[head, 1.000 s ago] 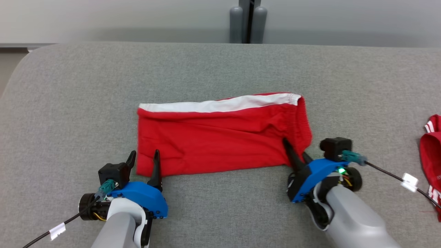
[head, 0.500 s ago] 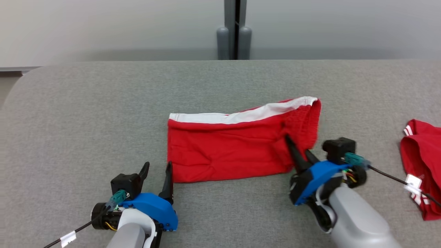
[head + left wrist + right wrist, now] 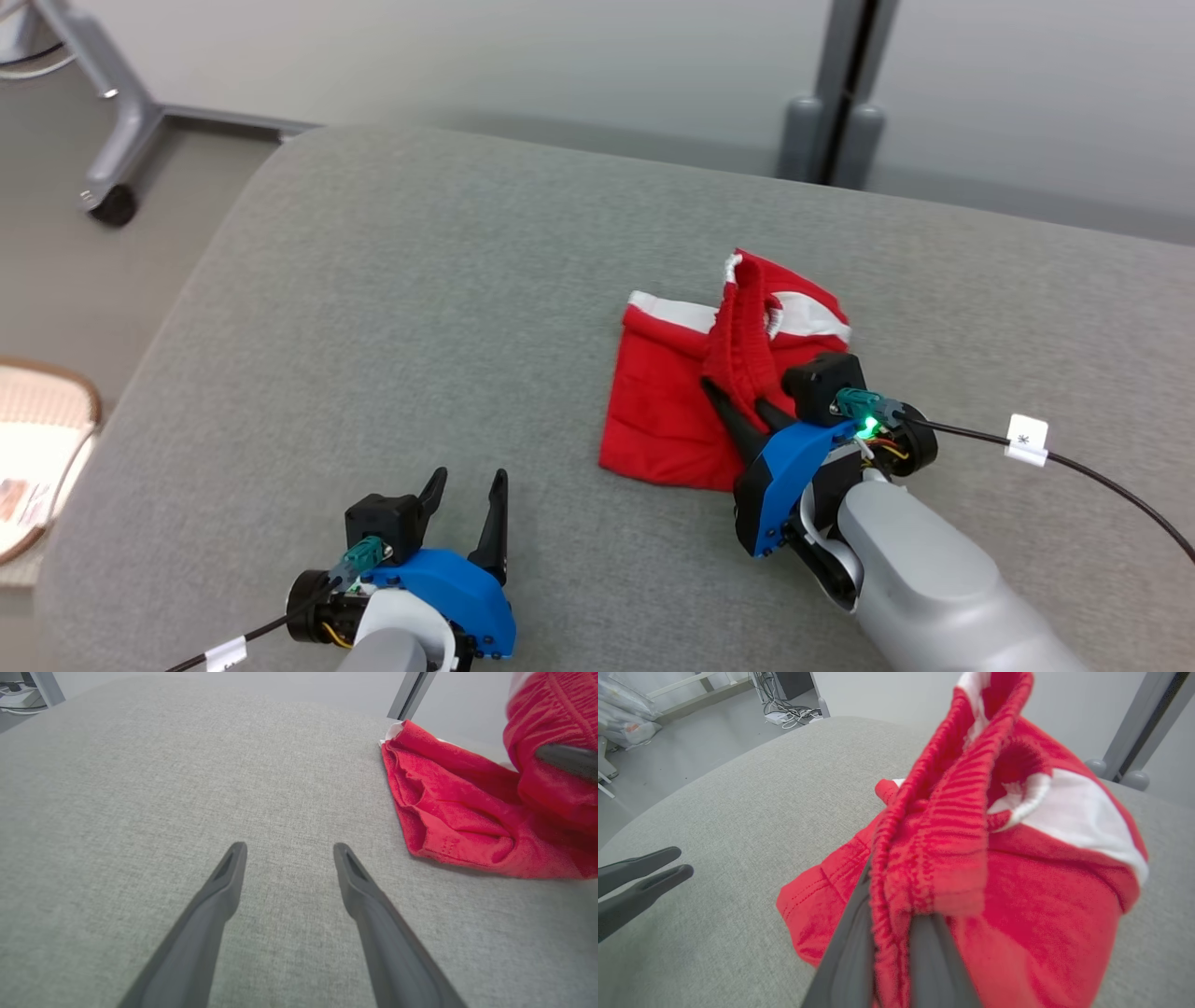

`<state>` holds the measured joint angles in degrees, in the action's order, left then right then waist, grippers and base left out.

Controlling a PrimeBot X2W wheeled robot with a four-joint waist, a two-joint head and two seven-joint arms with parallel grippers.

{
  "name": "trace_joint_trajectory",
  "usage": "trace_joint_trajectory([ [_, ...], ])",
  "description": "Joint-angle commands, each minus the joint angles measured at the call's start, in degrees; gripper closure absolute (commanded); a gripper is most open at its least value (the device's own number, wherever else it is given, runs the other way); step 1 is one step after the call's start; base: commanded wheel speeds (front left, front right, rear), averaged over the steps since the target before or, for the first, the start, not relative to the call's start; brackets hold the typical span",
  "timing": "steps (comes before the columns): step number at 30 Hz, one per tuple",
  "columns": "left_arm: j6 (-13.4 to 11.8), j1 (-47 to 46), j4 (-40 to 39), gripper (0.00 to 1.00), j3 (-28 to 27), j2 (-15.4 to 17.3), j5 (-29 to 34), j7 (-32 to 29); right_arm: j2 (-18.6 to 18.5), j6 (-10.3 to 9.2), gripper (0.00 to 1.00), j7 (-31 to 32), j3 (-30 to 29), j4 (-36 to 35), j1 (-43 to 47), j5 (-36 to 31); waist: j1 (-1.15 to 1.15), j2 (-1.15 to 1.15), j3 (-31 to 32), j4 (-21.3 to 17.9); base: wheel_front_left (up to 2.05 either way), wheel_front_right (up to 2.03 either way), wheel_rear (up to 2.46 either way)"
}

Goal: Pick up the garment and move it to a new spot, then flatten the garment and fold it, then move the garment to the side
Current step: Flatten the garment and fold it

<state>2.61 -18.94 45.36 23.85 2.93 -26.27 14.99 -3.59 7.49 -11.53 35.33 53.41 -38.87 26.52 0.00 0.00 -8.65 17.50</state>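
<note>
Broad grey fabric surface (image 3: 373,308) up front, pale wall behind. Right of centre, red garment (image 3: 653,429) with a white band, bunched and half raised, lower edge resting on the fabric. Pinches the ribbed waistband tight with the right gripper (image 3: 733,394). Hovers at lower left, well apart from the cloth, left gripper (image 3: 470,474) spread wide, holding nothing.

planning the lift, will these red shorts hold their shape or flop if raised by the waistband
Probably floppy: the red shorts bunch and drape where the right gripper pinches the waistband. Likely light, since that narrow pinch holds up a raised fold. The part lying on the grey cushion may drag and crumple rather than slide freely.
</note>
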Motion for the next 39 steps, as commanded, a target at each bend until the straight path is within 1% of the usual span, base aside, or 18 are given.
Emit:
trace_joint_trajectory([
  [1, -0.3, 0.1, 0.0, 0.0, 0.5, -0.1, 0.0, 0.2, 0.1, 0.0, 0.38, -0.6, -0.2, 0.9, -1.3, -0.4, 0.0, 0.0, -1.6, 2.3, 0.0, 0.0, 0.0],
  [2, -0.5, 0.1, 0.1, 0.0, 0.9, -0.1, -0.3, 0.2, 0.2, 0.0, 0.0, -1.0, -0.3, 1.8, -1.5, -0.7, 0.0, 0.0, -1.6, 2.9, 0.0, 0.0, 0.0],
  [4, -0.9, -0.1, -0.1, 0.0, 1.4, -0.1, -0.6, 0.2, 0.4, 0.0, 0.0, -1.7, -0.3, 3.1, -1.8, -0.6, 0.0, 0.0, -1.7, 3.5, 0.0, 0.0, 0.0],
  [7, -1.4, -0.4, -0.5, 0.0, 1.7, -0.1, -1.0, 0.2, 0.6, 0.0, 0.0, -2.8, 0.3, 2.3, -2.1, 0.2, 0.0, 0.0, -1.7, 3.5, 0.0, 0.0, 0.0],
  [11, -1.7, -0.9, -1.4, 0.0, 1.5, 0.0, -0.7, 0.2, 0.5, 0.0, 0.0, -3.5, 2.7, -1.8, -0.9, 2.6, 0.0, 0.0, -1.6, 1.6, 0.0, 0.0, 0.0],
  [13, -1.9, -1.3, -2.1, 0.0, 1.1, 0.0, -0.1, 0.2, 0.5, -0.01, 0.0, -3.7, 1.8, -2.9, -1.0, 2.4, 0.0, 0.0, -1.5, 0.3, 0.0, 0.0, 0.0],
  [16, -2.3, -1.6, -3.8, 0.0, 0.2, 0.0, 1.3, 0.3, -0.1, -0.01, 0.0, -3.7, -3.1, -5.3, 0.1, -0.2, 0.0, 0.0, -1.2, -1.9, 0.0, 0.0, 0.0],
  [18, -2.8, -1.5, -5.2, 0.0, -0.6, 0.0, 2.7, 0.3, -0.9, -0.01, 0.0, -3.7, -8.2, -6.9, 2.1, -3.3, 0.0, 0.0, -0.9, -3.4, 0.0, 0.0, 0.0],
  [20, -3.2, -1.2, -7.0, 0.0, -1.7, 0.0, 4.4, 0.3, -1.0, -0.01, 0.0, -3.6, -13.7, -9.1, 4.3, -7.3, 0.0, 0.0, -0.5, -4.9, 0.0, 0.0, 0.0],
  [25, -3.6, 0.8, -10.5, 0.0, -4.7, 0.0, 9.0, 0.3, -0.1, 0.0, 0.0, -3.7, -27.1, -14.6, 11.6, -17.1, 0.0, 0.0, 0.9, -8.7, 0.0, 0.0, 0.0],
  [28, -3.7, 2.4, -11.6, 0.0, -6.6, 0.0, 11.2, 0.3, 0.5, 0.0, 0.0, -3.6, -32.3, -17.3, 15.7, -20.7, 0.0, 0.0, 1.9, -10.9, 0.0, 0.0, 0.0],
  [30, -3.6, 3.4, -12.0, 0.0, -7.7, 0.0, 12.2, 0.3, 0.7, 0.0, 0.0, -3.7, -34.7, -18.2, 17.7, -22.2, 0.0, 0.0, 2.6, -12.1, 0.0, 0.0, 0.0],
  [31, -3.6, 3.9, -12.3, 0.0, -8.2, 0.0, 12.7, 0.3, 0.7, 0.0, 0.0, -3.7, -35.1, -18.6, 18.6, -21.6, 0.0, 0.0, 3.0, -12.6, 0.0, 0.0, 0.0],
  [34, -4.0, 6.4, -13.1, 0.0, -10.2, 0.0, 14.1, 0.3, 0.7, -0.01, 0.0, -3.7, -35.4, -18.8, 21.9, -19.9, 0.0, 0.0, 4.6, -14.5, 0.0, 0.0, 0.0],
  [39, -4.3, 9.4, -13.7, 0.0, -11.9, 0.0, 15.4, 0.3, 0.7, 0.0, 0.0, -3.7, -34.3, -18.2, 25.4, -18.9, 0.0, 0.0, 6.4, -15.8, 0.0, 0.0, 0.0],
])
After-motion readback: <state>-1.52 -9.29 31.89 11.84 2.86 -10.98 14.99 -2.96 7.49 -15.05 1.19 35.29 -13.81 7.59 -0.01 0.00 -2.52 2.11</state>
